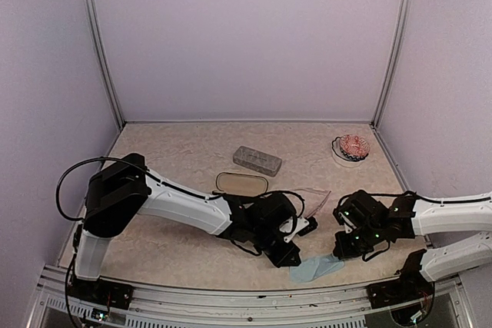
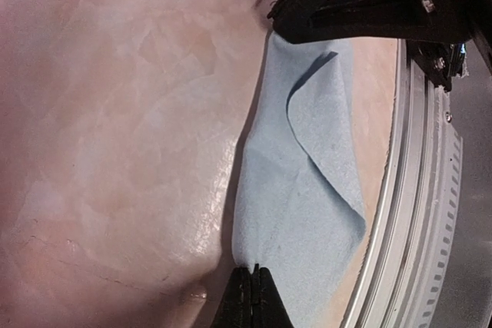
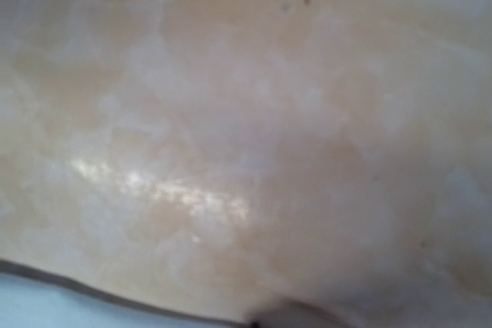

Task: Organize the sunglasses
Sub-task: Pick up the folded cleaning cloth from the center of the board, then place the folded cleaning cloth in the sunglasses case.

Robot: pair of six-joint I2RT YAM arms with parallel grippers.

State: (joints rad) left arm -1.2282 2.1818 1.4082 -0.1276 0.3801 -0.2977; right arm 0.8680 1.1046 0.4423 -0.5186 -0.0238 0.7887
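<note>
**A:** Count it off for me. What is on the surface [image 1: 177, 151]?

**B:** There are two claws and one of everything else. That means one blue cloth [image 1: 317, 268], one black oval case [image 1: 241, 183], one grey rectangular case [image 1: 257, 160] and one small white bowl [image 1: 351, 149] holding something reddish. I can make out only one pair of sunglasses, the clear pinkish sunglasses [image 1: 314, 194]. They show faintly right of centre in the overhead view, between the oval case and the right arm. I cannot separate a dark wire pair from the black cables there.

**A:** Which way does the clear pair lie?

**B:** Its long axis runs roughly left to right across the frame. It is too faint to tell which way it faces. Both claws are apart from it.

**A:** And the claws?

**B:** The left claw [image 1: 290, 260] is at lower centre, clenched on one end of the cloth. Its wrist view shows the fingertips [image 2: 242, 301] meeting on the cloth's edge at the bottom of the frame. The right claw [image 1: 342, 253] is clenched too and sits at the cloth's other end. I cannot tell whether it has pinched any fabric.

**A:** What do the wrist views add?

**B:** The left wrist view shows a fold across the cloth and a metal rail [image 2: 415, 213] down the right side. The right wrist view is a blur of surface with a pale blue strip at lower left. Only the overhead view shows the sunglasses, the cases and the bowl.
</note>
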